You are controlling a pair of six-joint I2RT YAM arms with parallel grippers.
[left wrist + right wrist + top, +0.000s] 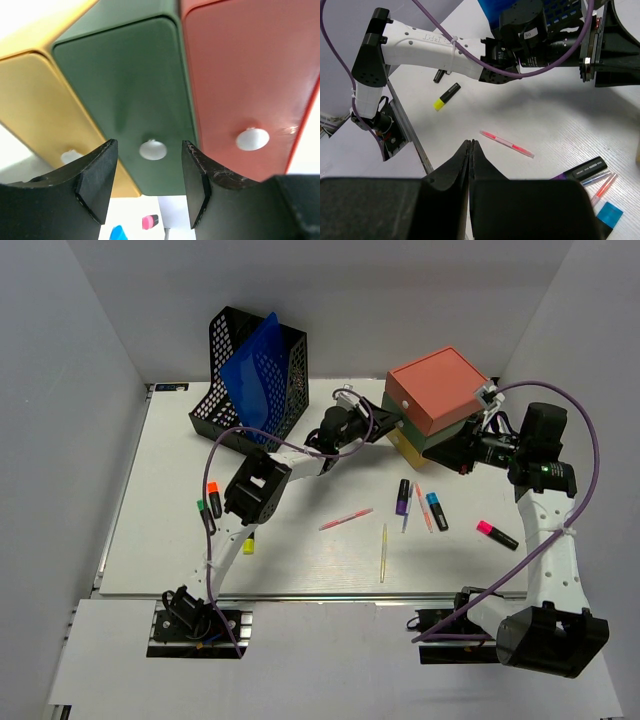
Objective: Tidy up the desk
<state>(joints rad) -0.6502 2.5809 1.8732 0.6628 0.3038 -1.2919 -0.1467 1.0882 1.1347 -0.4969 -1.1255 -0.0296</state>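
Note:
The desk is a white tabletop strewn with pens and markers. A small drawer unit stands at the back right, with a red drawer on top, a green one in the middle and a yellow one at the bottom. My left gripper is open at the unit's left face. In the left wrist view its jaws stand either side of the green drawer's white knob without touching it. My right gripper is beside the unit's right side; its fingers are shut and empty.
A black mesh file holder with a blue folder stands at the back left. Loose on the desk are a pink pen, a yellow pen, a purple marker, and blue, pink, yellow and orange highlighters.

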